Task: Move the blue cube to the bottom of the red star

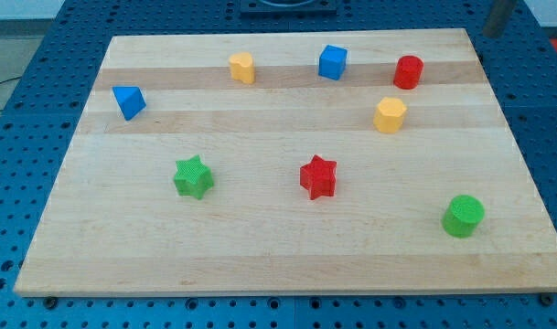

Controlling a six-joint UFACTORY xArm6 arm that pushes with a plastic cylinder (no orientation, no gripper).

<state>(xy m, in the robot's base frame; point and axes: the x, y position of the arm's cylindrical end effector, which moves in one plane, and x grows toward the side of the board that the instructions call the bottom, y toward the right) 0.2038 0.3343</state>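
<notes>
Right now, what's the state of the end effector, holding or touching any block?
My tip: holding and touching no block; the rod's lower end shows over the blue table at the view's top right corner. Nothing touches the blue cube or the red star.

A pale wooden board [287, 256] lies on a blue perforated table [40, 55]

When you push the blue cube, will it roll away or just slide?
The blue cube probably slides: it sits flat on the smooth wooden board, with flat faces. An off-centre push may turn it. It looks small and light. My tip is in view.
</notes>
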